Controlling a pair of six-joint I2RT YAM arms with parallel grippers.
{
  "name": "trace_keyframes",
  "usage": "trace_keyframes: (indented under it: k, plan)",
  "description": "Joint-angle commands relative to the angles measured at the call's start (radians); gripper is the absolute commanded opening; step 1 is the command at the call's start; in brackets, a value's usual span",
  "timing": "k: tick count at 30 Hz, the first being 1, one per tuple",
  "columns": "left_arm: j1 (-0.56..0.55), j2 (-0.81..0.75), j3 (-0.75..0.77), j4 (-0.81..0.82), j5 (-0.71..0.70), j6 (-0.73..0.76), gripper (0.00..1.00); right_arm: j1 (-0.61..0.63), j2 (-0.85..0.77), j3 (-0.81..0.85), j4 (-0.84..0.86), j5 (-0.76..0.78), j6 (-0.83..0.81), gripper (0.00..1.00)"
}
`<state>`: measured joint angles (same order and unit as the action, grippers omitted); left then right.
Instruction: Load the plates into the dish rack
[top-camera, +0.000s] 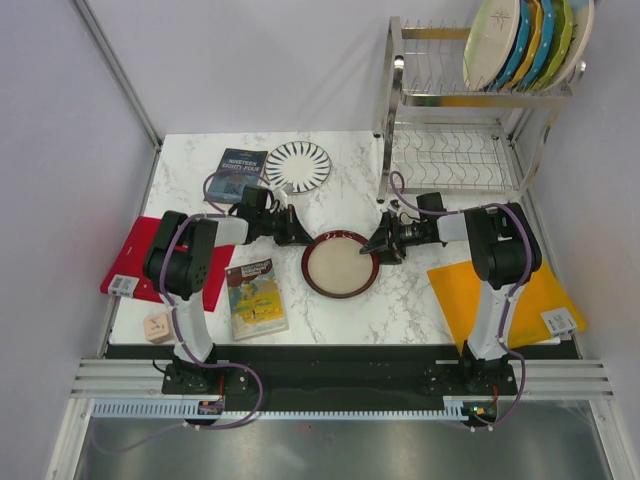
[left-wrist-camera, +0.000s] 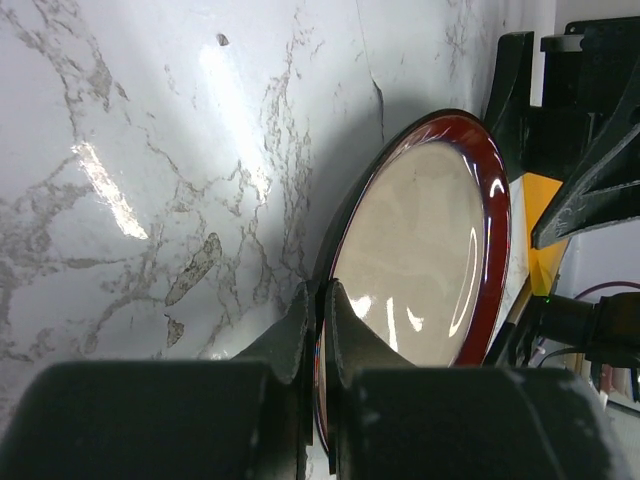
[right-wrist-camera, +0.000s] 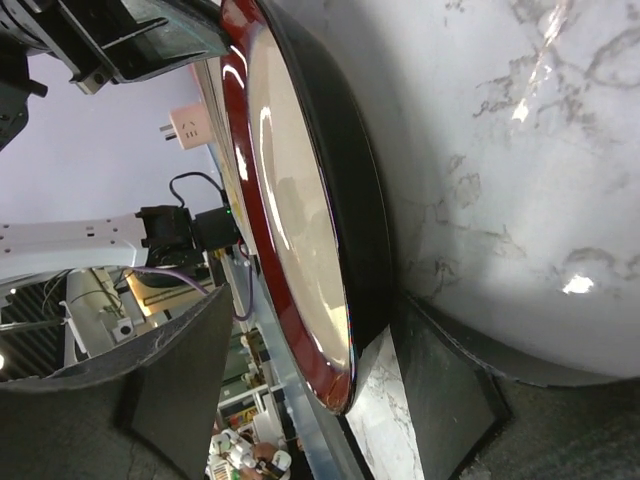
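Landmark: maroon-rimmed plate (top-camera: 340, 265), face up, mid-tabletop (top-camera: 400, 300), between the two arms.

- Left pincer (top-camera: 299, 233): at the plate's far-left rim. Wrist view shows the two fingers (left-wrist-camera: 350, 335) drawn nearly together, with the red rim nipped in the thin gap between them. It grips the plate.
- Right pincer (top-camera: 378, 247): at the plate's right rim, across from the left one. Fingers (right-wrist-camera: 180, 390) are spread wide and straddle the rim, one on the face side, one on the dark underside. Agape; cannot tell whether either finger touches the plate.
- Cannot tell if the plate is clear of the tabletop. A shadow lies under its edge in both wrist views.
- Striped plate (top-camera: 298, 166): flat, beyond the maroon plate and a little left, well apart from it.
- Dish rack (top-camera: 455, 150): beyond and right of the maroon plate, at the far right corner. Racked plates (top-camera: 500, 40) stand on edge in the upper tier.
- Blue book (top-camera: 240, 172): beyond-left, just beside the striped plate.
- Yellow book (top-camera: 256, 297): near-left of the maroon plate.
- Red board (top-camera: 135, 262): far left, under the left arm.
- Orange board (top-camera: 540, 290): right, under the right arm.
- Small pink power-socket cube: near-left, past the yellow book.
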<state>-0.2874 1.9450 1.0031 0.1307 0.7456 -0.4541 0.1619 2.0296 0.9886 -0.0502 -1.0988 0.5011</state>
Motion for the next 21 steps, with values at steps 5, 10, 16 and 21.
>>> trace_keyframes:
  k: [5, 10, 16, 21]
  plan:
    - [-0.029, 0.008, -0.009, 0.112, 0.110, -0.138, 0.02, 0.082, 0.132, -0.045, -0.046, 0.350, -0.062, 0.68]
    - [-0.029, 0.019, 0.012, 0.113, 0.107, -0.143, 0.02, 0.087, 0.147, -0.030, -0.045, 0.344, -0.058, 0.59]
    - [-0.029, 0.032, 0.023, 0.115, 0.103, -0.146, 0.02, 0.091, 0.152, -0.025, -0.045, 0.340, -0.068, 0.41]
    - [-0.026, 0.019, 0.025, 0.066, 0.066, -0.121, 0.02, 0.090, 0.101, -0.022, -0.051, 0.349, -0.087, 0.19]
